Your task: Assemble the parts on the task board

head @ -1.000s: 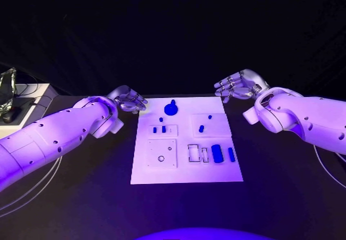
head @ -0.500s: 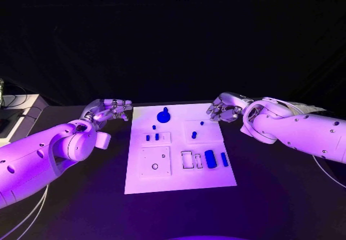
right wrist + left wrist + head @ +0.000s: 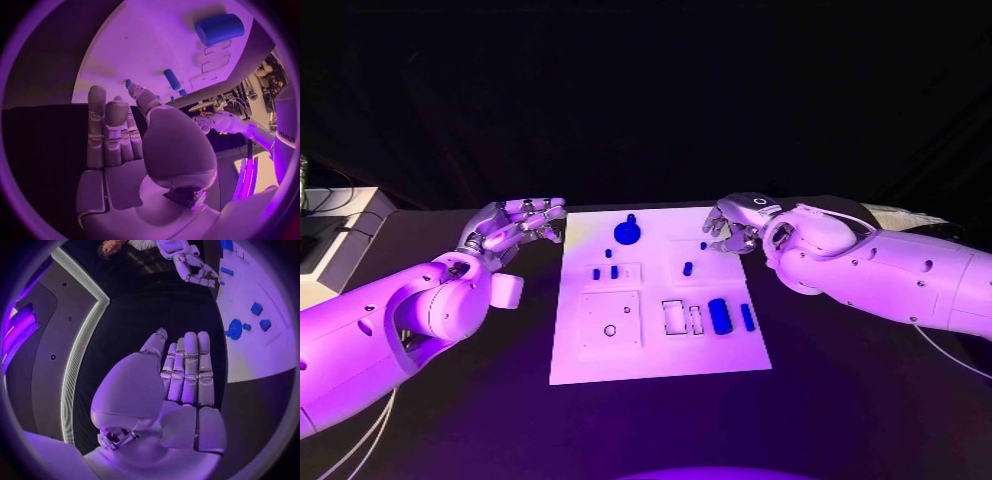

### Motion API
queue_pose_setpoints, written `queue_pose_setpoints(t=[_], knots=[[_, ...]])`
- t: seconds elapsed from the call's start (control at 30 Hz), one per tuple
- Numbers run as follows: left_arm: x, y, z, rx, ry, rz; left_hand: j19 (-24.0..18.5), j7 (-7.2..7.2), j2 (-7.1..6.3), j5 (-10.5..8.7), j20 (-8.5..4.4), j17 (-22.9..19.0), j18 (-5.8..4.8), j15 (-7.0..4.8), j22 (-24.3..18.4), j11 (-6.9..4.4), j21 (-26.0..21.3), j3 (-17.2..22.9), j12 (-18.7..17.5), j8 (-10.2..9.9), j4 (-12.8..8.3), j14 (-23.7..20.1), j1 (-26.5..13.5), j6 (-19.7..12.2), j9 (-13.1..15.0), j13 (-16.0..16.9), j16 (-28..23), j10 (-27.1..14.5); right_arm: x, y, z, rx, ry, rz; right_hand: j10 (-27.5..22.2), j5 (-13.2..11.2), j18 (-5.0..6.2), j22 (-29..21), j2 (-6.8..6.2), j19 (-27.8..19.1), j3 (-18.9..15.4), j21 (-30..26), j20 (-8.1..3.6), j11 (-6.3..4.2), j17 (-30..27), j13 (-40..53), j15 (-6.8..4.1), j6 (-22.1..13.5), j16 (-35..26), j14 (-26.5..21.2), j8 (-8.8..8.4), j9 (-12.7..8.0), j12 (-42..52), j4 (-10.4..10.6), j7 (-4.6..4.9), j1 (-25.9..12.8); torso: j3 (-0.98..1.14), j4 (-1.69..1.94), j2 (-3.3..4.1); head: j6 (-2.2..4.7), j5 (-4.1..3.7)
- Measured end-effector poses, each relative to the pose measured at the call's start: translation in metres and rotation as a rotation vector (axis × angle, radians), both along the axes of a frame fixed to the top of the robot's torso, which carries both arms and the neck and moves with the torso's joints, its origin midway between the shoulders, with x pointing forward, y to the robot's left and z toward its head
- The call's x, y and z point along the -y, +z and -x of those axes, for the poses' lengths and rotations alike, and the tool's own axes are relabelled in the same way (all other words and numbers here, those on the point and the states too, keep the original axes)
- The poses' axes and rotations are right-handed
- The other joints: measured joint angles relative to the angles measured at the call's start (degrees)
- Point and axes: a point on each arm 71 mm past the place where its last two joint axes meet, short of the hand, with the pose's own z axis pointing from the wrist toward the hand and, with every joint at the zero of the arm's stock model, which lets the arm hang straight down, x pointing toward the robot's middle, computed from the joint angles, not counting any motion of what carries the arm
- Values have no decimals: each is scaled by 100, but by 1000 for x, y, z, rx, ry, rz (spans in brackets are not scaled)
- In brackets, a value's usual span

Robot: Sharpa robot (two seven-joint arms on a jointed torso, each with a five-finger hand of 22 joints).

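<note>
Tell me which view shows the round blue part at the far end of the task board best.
The head view: the round blue part sits unobstructed on the task board, between the left hand and right hand. The left wrist view shows it somewhat larger but distorted. In the right wrist view I cannot pick it out.

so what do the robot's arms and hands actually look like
Both arms are smooth, rounded white shells dotted with small dark screw holes, thick at the forearm. Thin pale cables loop beside the left arm and the right arm. The left hand and right hand are silver metal, with segmented jointed fingers and a bulbous smooth thumb base. The right wrist carries a small dark ring marking.
</note>
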Motion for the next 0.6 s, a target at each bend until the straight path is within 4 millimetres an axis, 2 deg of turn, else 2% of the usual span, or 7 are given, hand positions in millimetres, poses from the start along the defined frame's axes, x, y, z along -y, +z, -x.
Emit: queue_pose_setpoints(t=[0.03,0.13,0.23,0.43,0.6], knots=[[1,0,1,5,-3,0,18,0,45,0,-1,12,0,0,6,0,-26,-85,0,0,7,0,45,0,0,0,-15,0,-1,-2,-1,1,-1,7,-26,0,8,15,-13,9,0,-14,-9,2,-13,0,0,-15,0,0,0,0,0,22,14,13,0,1,0,-3,1],[1,1,2,13,-6,-1,17,0,53,0,-1,28,0,0,33,0,-36,-174,0,0,12,0,53,0,0,0,-15,0,-5,-5,-1,2,-2,19,-46,0,9,55,-13,22,-3,-21,-17,14,-42,0,0,-17,29,0,0,0,0,49,13,13,-1,1,2,-8,9],[1,2,2,19,-7,-3,17,0,96,0,0,38,0,0,56,20,-81,-191,0,0,-5,0,96,-1,0,0,-15,-20,-8,-8,-2,3,-2,28,-46,0,10,224,-89,53,13,-168,8,15,-135,0,20,-24,113,-20,0,0,0,172,5,89,-1,1,7,-16,20],[1,2,3,25,-9,-8,17,0,96,0,0,38,0,0,63,5,-81,-190,0,0,-4,0,96,-1,0,1,-14,-35,-11,-14,-3,-4,-3,45,-47,0,10,416,-89,101,41,-287,4,15,-206,0,20,-24,146,-20,0,0,0,204,5,89,3,1,12,-47,34],[0,2,3,27,-9,-11,16,2,96,0,0,38,0,0,63,20,-81,-189,-1,0,-4,0,96,-2,0,1,-14,-61,-12,-17,-4,-9,-6,55,-169,69,-12,525,-89,120,53,-348,23,55,-225,-1,42,-14,174,-43,0,0,0,215,19,89,7,-2,13,-75,44]])
